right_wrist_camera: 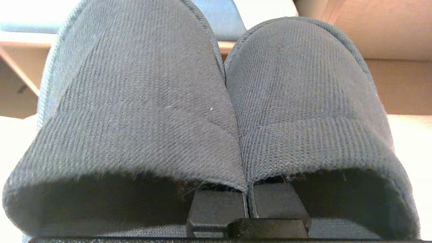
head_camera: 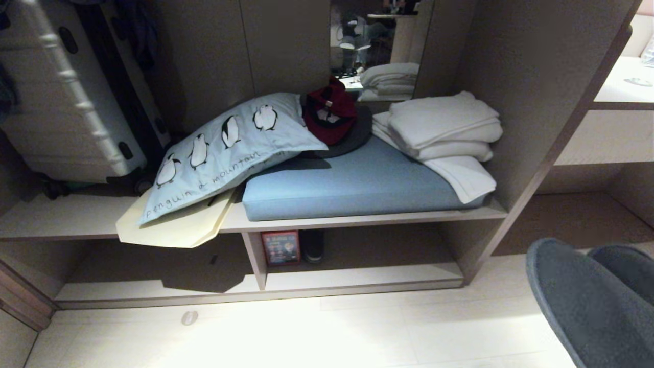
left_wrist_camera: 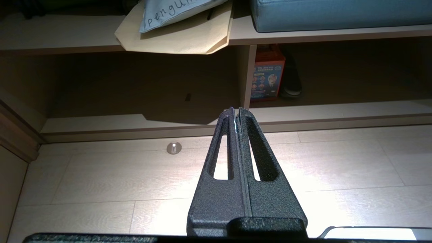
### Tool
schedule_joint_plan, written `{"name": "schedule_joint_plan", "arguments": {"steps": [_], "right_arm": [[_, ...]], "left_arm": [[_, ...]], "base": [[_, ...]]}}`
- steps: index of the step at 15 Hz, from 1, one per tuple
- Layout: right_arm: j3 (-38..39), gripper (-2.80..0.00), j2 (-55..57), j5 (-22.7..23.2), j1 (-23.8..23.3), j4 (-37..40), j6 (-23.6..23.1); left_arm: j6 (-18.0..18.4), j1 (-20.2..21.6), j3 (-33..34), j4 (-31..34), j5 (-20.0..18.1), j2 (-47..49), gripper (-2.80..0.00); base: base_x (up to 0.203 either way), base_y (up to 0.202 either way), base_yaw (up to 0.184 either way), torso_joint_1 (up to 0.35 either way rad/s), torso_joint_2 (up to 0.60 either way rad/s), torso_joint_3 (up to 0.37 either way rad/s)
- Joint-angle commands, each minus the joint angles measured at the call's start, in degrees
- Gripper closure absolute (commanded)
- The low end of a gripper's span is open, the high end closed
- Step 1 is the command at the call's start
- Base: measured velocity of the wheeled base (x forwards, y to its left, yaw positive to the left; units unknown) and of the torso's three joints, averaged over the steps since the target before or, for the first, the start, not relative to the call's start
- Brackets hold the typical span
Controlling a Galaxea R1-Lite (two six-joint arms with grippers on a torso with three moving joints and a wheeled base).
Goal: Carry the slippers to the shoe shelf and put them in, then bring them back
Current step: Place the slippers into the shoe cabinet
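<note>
**Q:** Down at five o'clock in the head view, what is that grey shape?

**A:** That is the slippers [head_camera: 592, 301], toes pointing up and away. From the wrist camera, the right gripper [right_wrist_camera: 248, 199] has its fingers tucked into the two openings and pinched together on the adjoining inner edges, so both hang side by side, touching.

**Q:** And the other arm?

**A:** The left gripper [left_wrist_camera: 235, 113] is clenched on nothing, hanging over the floor [head_camera: 306, 332] and idle.

**Q:** Where should they go?

**A:** Into the shoe shelf [head_camera: 357, 278], at about six o'clock under the blue cushion [head_camera: 357, 184]. I'd judge the bay to the right of the divider suits best; a red box [head_camera: 280, 247] and a dark shoe [head_camera: 312, 245] stand toward its front near the divider, so aim clear of them.

**Q:** Any handling advice?

**A:** The slippers are soft ribbed fabric with rounded toes and floppy rims. They could sag or twist, so I'd come in low and level, toes first, and set the soles flat before letting go.
</note>
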Motion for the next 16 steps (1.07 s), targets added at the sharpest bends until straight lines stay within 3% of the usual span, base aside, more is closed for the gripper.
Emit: {"name": "schedule_joint_plan", "arguments": {"steps": [1, 4, 11, 16], "right_arm": [[3.3, 0.00, -13.7, 0.0, 0.7, 3.6, -0.3], [4.3, 0.00, -18.7, 0.4, 0.9, 14.1, 0.6], [4.3, 0.00, -28.0, 1.3, -0.2, 22.4, 0.5], [4.4, 0.00, -31.6, 1.2, -0.2, 23.7, 1.3]], "left_arm": [[0.0, 0.0, 0.0, 0.0, 0.0, 0.1, 0.00], [0.0, 0.0, 0.0, 0.0, 0.0, 0.0, 0.00], [0.0, 0.0, 0.0, 0.0, 0.0, 0.0, 0.00], [0.0, 0.0, 0.0, 0.0, 0.0, 0.0, 0.00]], "base": [[0.000, 0.000, 0.000, 0.000, 0.00, 0.000], [0.000, 0.000, 0.000, 0.000, 0.00, 0.000], [0.000, 0.000, 0.000, 0.000, 0.00, 0.000], [0.000, 0.000, 0.000, 0.000, 0.00, 0.000]]}}
